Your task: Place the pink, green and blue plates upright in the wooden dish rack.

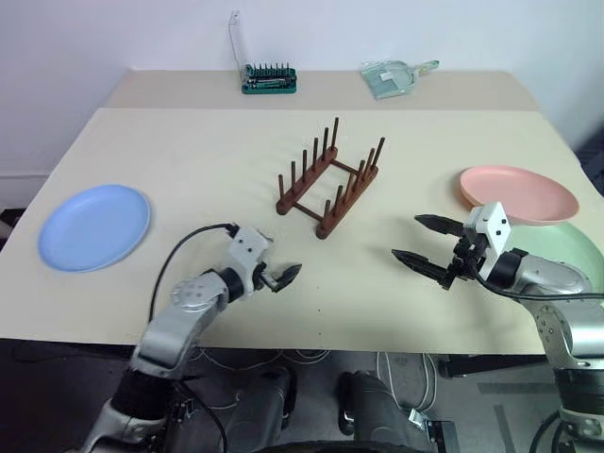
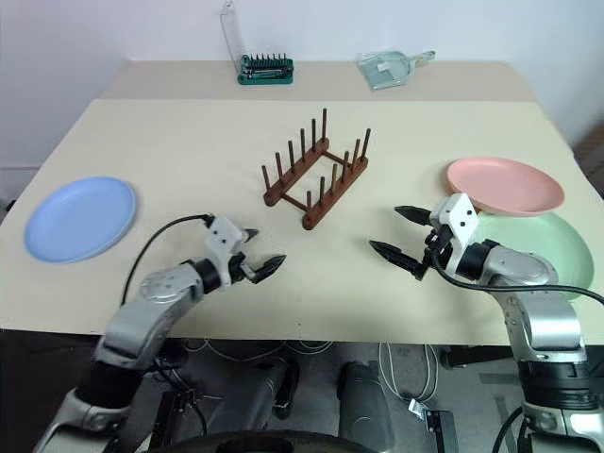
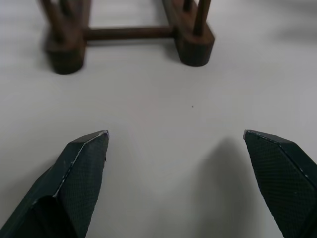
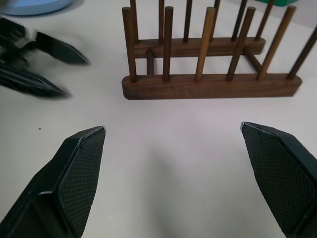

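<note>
Left eye view puts the wooden dish rack (image 1: 329,181) near the middle of the counter (image 1: 189,151), standing empty, its two pegged rails running diagonally away from the robot. The left hand (image 1: 280,273) hovers low over the counter just short of the rack's near end and a little to its left, fingers spread wide with nothing between them — in the left wrist view that near end of the rack (image 3: 129,34) sits straight ahead of the parted fingertips (image 3: 86,153). The right hand (image 1: 427,242) is off to the rack's right, near it but apart, fingers likewise wide and empty, aimed across toward the rack's long side. Just beyond the right hand lies the pink plate (image 1: 519,193), flat, overlapping the rim of the green plate (image 1: 566,253) beneath it. The blue plate (image 1: 94,226) lies flat well apart from the rack, near the counter's left edge. At the far edge sit a green screwdriver-bit holder (image 1: 270,79) and a clear dustpan (image 1: 394,77).
</note>
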